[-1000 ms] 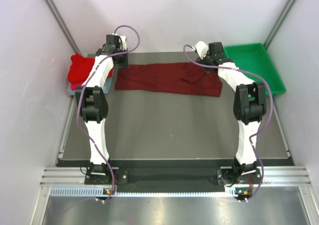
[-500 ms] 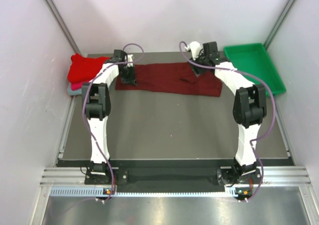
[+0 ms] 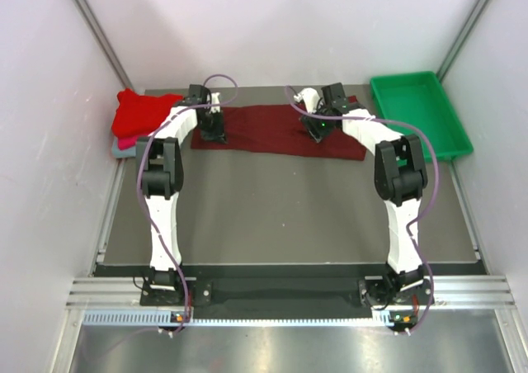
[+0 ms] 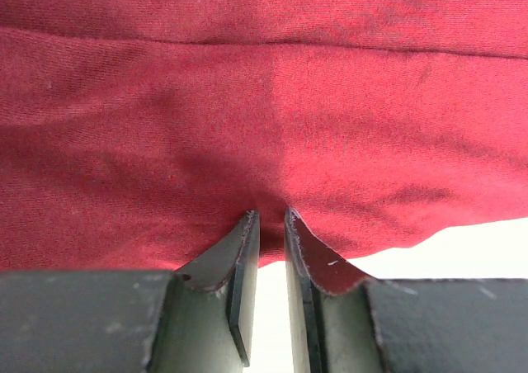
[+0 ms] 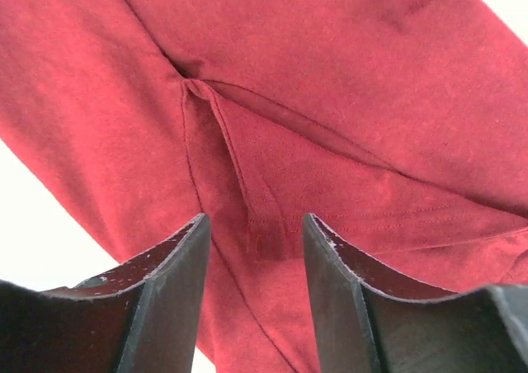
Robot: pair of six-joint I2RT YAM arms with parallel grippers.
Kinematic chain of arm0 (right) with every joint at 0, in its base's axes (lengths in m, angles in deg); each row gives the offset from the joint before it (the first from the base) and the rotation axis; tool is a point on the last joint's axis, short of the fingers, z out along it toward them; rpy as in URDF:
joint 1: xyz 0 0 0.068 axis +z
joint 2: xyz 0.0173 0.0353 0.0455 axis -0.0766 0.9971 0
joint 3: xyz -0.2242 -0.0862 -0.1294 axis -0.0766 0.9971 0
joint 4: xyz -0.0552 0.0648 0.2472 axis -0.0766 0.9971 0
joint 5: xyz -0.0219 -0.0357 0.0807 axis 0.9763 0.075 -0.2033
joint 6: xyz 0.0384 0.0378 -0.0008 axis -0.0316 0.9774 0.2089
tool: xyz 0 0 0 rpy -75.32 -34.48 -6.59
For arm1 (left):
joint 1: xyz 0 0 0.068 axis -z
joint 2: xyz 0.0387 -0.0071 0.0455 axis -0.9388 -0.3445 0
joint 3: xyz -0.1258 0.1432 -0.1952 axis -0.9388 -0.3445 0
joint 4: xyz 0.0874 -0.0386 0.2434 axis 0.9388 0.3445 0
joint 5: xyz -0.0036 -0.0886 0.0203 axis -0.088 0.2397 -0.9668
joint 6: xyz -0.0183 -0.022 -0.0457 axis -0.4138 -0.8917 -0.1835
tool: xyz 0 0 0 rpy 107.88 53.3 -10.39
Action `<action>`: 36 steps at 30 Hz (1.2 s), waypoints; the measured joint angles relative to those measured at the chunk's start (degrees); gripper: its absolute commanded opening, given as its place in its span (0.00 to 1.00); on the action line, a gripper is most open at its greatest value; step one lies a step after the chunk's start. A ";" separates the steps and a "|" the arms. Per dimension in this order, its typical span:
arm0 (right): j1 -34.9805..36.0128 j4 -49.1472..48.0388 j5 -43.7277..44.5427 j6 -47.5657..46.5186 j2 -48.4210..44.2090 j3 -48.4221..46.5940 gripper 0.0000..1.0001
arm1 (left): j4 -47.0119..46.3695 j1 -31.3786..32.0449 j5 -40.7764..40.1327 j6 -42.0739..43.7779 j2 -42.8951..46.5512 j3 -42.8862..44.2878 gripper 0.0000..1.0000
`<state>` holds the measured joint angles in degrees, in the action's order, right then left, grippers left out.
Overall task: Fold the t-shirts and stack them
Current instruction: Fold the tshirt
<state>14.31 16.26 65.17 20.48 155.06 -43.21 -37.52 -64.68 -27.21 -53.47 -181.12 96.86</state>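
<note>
The dark maroon t-shirt (image 3: 264, 131) lies as a long flat band across the back of the table. My left gripper (image 3: 213, 134) is down on its left part near the front edge. In the left wrist view the jaws (image 4: 271, 216) stand nearly together, with their tips on the cloth just inside its edge. My right gripper (image 3: 313, 134) is down on the shirt's right half. In the right wrist view it (image 5: 254, 220) is open, its fingers astride a sleeve seam fold of the shirt (image 5: 330, 59). A bright red shirt (image 3: 140, 113) tops a stack over pink (image 3: 124, 144) and grey-blue (image 3: 118, 151) ones.
A green plastic tray (image 3: 417, 109) stands at the back right corner. The stack of shirts sits at the table's back left edge. Pale walls close in on both sides and behind. The dark table top (image 3: 280, 208) stretches in front of the shirt.
Both grippers have moved from the shirt's outer ends inward and come down on the cloth. The left stopped near the left end; the right kept moving left toward the sleeve.
</note>
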 measured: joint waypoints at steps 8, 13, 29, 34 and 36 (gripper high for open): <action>0.00 -0.13 2.01 -1.16 0.68 0.00 0.08 | -0.44 0.02 -0.02 -0.15 0.22 -0.42 0.24; 0.02 -0.74 3.37 -1.57 1.22 -0.17 0.00 | -0.48 0.02 -0.11 -0.13 0.22 -0.44 0.24; 2.29 -7.13 8.48 -5.84 6.01 -7.39 0.53 | -1.77 0.55 -1.51 0.31 1.49 -2.40 0.24; 3.28 -10.91 11.10 -5.18 4.87 -5.18 0.54 | -1.84 0.76 -1.99 0.35 1.97 -3.02 0.24; 3.28 -12.59 12.28 -4.85 1.84 -0.70 0.54 | -1.64 0.83 -2.27 0.35 2.16 -3.15 0.24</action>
<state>17.59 3.67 77.45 15.62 156.90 -43.90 -39.16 -63.85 -29.49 -53.12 -178.96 93.71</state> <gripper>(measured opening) 0.537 0.241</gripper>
